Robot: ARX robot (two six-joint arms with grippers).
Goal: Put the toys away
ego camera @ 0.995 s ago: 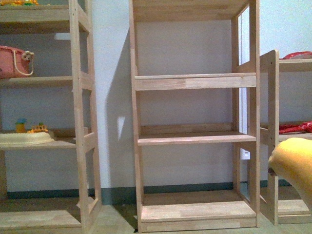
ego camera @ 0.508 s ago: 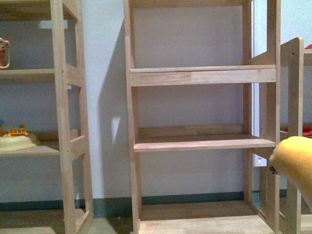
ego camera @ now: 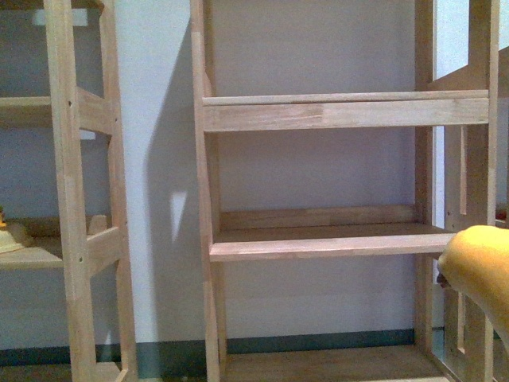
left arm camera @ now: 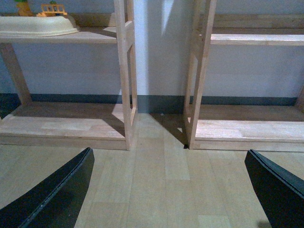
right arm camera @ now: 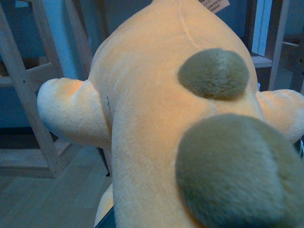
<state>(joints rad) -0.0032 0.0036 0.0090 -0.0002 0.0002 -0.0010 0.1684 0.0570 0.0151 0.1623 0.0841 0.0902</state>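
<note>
The orange-yellow plush animal (ego camera: pixel 480 269) shows at the right edge of the front view, held off the floor beside the middle wooden shelf unit (ego camera: pixel 326 243). In the right wrist view the plush animal (right arm camera: pixel 156 118) fills the frame, with two grey-brown patches and stubby limbs. My right gripper is shut on the plush animal and its fingers are hidden under it. My left gripper (left arm camera: pixel 168 187) is open and empty, its two black fingers (left arm camera: pixel 57 194) spread wide above the wooden floor in front of the shelf units.
A second shelf unit (ego camera: pixel 75 239) stands to the left, with a cream tray (left arm camera: pixel 38 26) holding small toys on its middle shelf. A pale wall (ego camera: pixel 155 159) is behind. The middle unit's shelves (ego camera: pixel 334 115) hold nothing in view.
The shelf units have grown larger in the front view and the left unit has slid towards the left edge. The plush stays at the right edge.
</note>
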